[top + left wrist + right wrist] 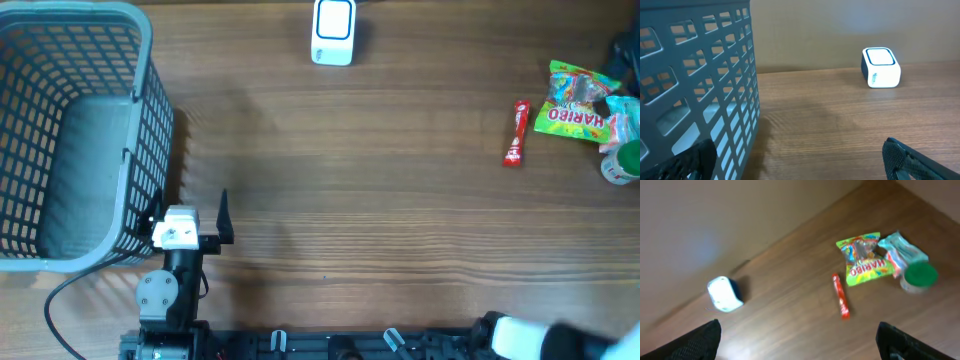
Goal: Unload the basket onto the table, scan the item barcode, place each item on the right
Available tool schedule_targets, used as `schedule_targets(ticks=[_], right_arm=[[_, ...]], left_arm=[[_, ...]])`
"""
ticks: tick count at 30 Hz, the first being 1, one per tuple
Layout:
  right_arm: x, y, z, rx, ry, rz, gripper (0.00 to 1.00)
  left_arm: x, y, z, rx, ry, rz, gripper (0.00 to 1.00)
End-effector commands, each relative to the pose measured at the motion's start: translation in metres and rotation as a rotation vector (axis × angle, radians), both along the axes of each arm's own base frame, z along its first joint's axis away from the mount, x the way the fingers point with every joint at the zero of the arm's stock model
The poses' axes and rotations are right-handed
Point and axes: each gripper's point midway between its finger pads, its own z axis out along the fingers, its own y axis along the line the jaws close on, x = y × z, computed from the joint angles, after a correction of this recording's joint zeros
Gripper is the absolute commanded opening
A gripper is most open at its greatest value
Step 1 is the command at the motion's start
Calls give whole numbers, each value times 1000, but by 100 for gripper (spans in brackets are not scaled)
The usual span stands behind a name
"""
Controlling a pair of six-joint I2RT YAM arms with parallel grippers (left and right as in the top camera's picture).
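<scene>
The white barcode scanner (333, 31) stands at the far middle of the table; it also shows in the left wrist view (881, 67) and the right wrist view (725, 294). The items lie at the far right: a red stick pack (516, 132), a Haribo bag (575, 108), a teal packet (622, 118) and a green-lidded cup (622, 163). My left gripper (800, 157) is open and empty beside the basket. Raised above the table, my right gripper (800, 335) is open with nothing between its fingers, well short of the red stick pack (841, 296) and Haribo bag (866, 260).
A grey slatted basket (140, 120) fills the left side, and its wall (715, 100) stands right beside my left gripper. The right arm (520, 338) shows only as a blur at the bottom right edge. Bare wood lies between scanner and items.
</scene>
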Motion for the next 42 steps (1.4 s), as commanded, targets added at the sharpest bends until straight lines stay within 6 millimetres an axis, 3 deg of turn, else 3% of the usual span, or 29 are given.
schedule_targets(ticks=[1,3,5,7,11,13,15,17,21,22,25,28,31,35,38,42], right_arm=[[-46,17,28,125,-135,-99,100],[-85,30,52,120,-246,-108,100],[-129,25,65,-12,-312,-162,100],[-159,34,74,-60,-372,-144,100],[-174,42,91,-163,-495,-89,100],[-171,56,98,-203,-607,4,100],[-160,71,92,-207,-766,123,100],[-151,82,72,-194,-879,202,100],[-140,86,11,-200,-1066,235,100],[-128,86,-22,-197,-1122,233,100],[-112,85,-54,-200,-1140,232,100],[-90,76,-105,-199,-1103,184,100],[-75,71,-137,-236,-1104,163,100],[-56,65,-191,-246,-973,134,100],[-52,70,-205,-331,-902,185,100],[-44,70,-249,-332,-719,220,100]], left_arm=[[0,0,-1,-6,-3,1,100],[0,0,-1,-6,-3,1,100],[0,0,-1,-6,-3,1,100],[0,0,-1,-6,-3,1,100],[0,0,-1,-6,-3,1,100],[0,0,-1,-6,-3,1,100],[0,0,-1,-6,-3,1,100],[0,0,-1,-6,-2,1,100],[0,0,-1,-6,-2,1,100],[0,0,-1,-6,-2,1,100],[0,0,-1,-6,-2,1,100],[0,0,-1,-6,-2,1,100],[0,0,-1,-6,-2,1,100],[0,0,-1,-6,-2,1,100],[0,0,-1,-6,-2,1,100],[0,0,-1,-6,-2,1,100]])
